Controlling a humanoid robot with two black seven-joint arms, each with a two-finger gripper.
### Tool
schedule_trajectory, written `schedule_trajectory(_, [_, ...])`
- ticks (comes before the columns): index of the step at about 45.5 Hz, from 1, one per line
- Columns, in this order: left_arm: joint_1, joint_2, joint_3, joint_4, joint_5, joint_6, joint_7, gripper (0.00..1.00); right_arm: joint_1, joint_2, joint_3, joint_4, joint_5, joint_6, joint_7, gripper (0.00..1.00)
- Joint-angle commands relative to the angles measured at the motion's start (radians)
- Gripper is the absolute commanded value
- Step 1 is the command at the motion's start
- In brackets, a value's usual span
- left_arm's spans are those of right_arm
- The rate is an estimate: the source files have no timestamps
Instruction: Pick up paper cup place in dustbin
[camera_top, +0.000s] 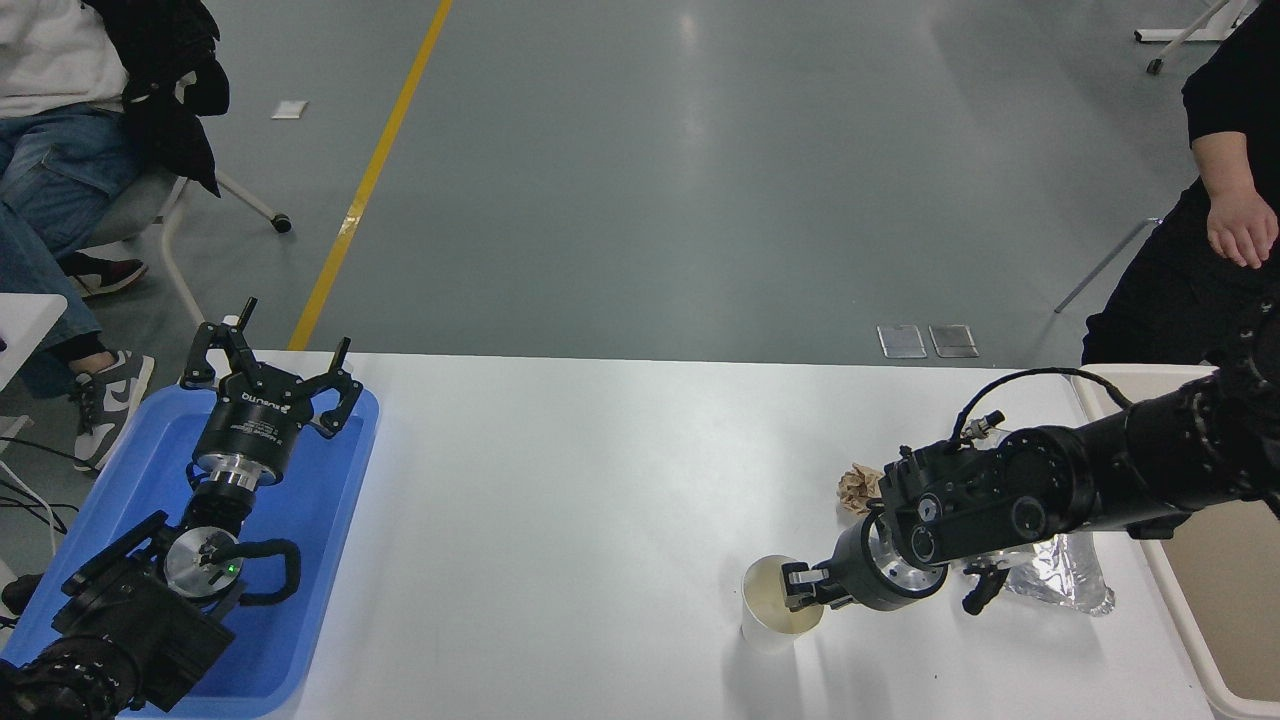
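The paper cup (768, 608) stands upright on the white table (600, 500) near its front edge, cream inside showing. My right gripper (800, 586) comes in from the right and sits low at the cup's right rim, touching or just over it; its own body hides how the grip stands. The dustbin (1168, 600), beige, lies at the table's right edge, partly behind my right arm. My left gripper (272, 362) rests open and parked over the blue tray (330, 520) at the lower left.
A crumpled brown paper ball (856, 488) lies just behind my right wrist. A crinkled silver foil packet (1062, 580) sits between the arm and the dustbin. One person (1235, 215) stands at the far right and another sits at the top left (60, 120).
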Motion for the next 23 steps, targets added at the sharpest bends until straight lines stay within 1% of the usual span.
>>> schedule_trajectory(1, [0.0, 0.0, -0.001, 0.001, 0.0, -0.001, 0.0, 1.0, 0.008, 0.001, -0.003, 0.003, -0.011, -0.005, 0.001, 0.0])
schedule_trajectory(14, [0.0, 0.0, 0.001, -0.001, 0.0, 0.0, 0.0, 1.0, 0.06, -0.009, -0.003, 0.014, -0.008, 0.001, 0.001, 0.0])
schedule_trajectory(20, [0.0, 0.0, -0.001, 0.001, 0.0, 0.0, 0.0, 1.0, 0.164, -0.061, -0.003, 0.04, -0.008, 0.032, 0.001, 0.0])
schedule_trajectory(23, [0.0, 0.0, 0.001, -0.001, 0.0, -0.001, 0.0, 1.0, 0.253, -0.1, -0.001, 0.046, -0.008, 0.091, 0.001, 0.0])
